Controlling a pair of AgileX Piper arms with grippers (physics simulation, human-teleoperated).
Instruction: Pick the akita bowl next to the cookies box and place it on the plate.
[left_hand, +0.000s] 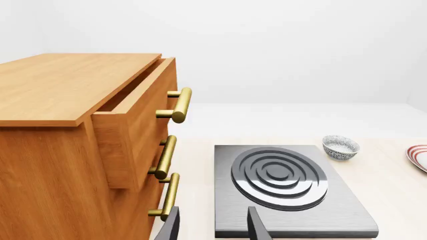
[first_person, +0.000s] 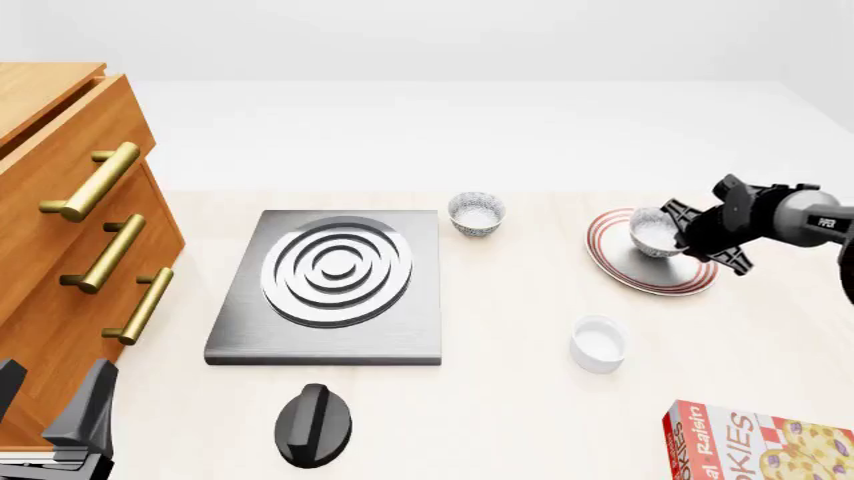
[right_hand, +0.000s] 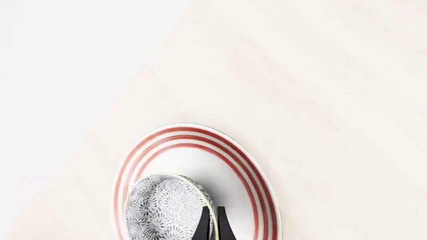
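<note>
- Pale wood-grain table, plain white backdrop behind it; simulator render, flat lighting.
- Nearest edge: cookies box cut off by the frame corner, only part of the red-white face and lettering readable.
- Left gripper at the front-left corner, mostly out of the front view; left wrist view shows its two dark fingers spread apart with nothing between them, tips cropped by the frame.
- Black round knob just in front of the stove plate.
- Plain white straight-sided cup stands alone between the box and the plate.
- Brushed-metal stove plate with raised concentric dark rings, flat on the table.
- Wooden drawer cabinet on the left, brass bar handles; top drawer pulled partly out; inside hidden.
- Right arm comes in from the right, wrist turned sideways so the right gripper points left over the plate.
- Akita bowl sits over the plate, tilted in the right wrist view, patterned grey-white inside facing the camera.
- Right fingers pressed close on the bowl's rim, pinching it; whether the bowl's base touches the plate can't be made out.
- Plate: white, thin red rings, partly covered by bowl and gripper.
- Second patterned bowl upright, just past the stove plate's far-right corner, well apart from the plate.
</note>
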